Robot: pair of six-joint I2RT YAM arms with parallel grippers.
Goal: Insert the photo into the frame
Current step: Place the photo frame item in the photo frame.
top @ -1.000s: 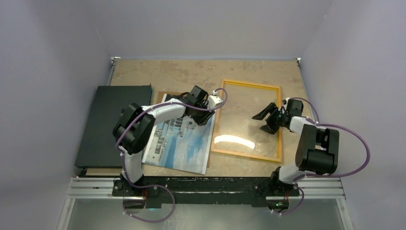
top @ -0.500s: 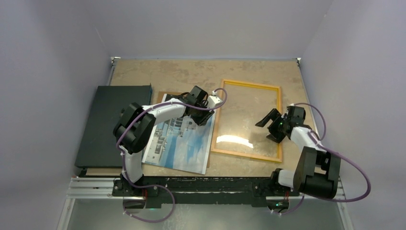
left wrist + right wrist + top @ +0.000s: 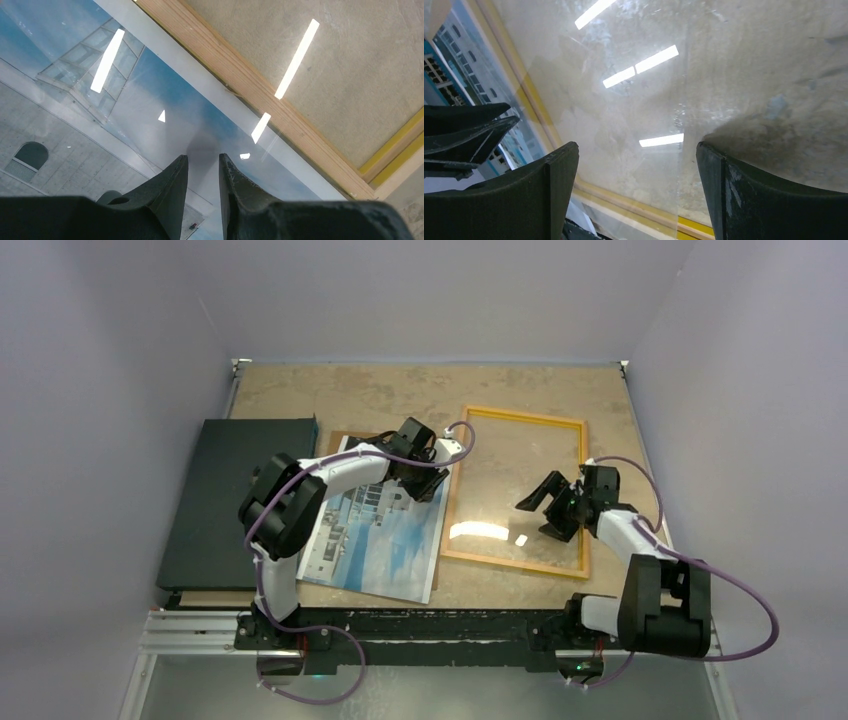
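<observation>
While the photo [image 3: 385,545] lies face up on the worktop [image 3: 380,395] just left of the frame [image 3: 525,417], which holds only its clear pane [image 3: 520,475], the left hand [image 3: 202,157], fingers narrowly apart at the photo's frame-side edge, may grasp it or not, I cannot tell, and the right hand [image 3: 538,517] hangs released over the frame.

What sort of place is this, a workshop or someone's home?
Probably a robot test booth: plain grey walls box in a worn table, and two robot arms are bolted to a metal rail at its near edge.

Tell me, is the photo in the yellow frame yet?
Not in. The photo lies flat beside the frame, left of it; through the frame's pane only bare tabletop shows.
</observation>
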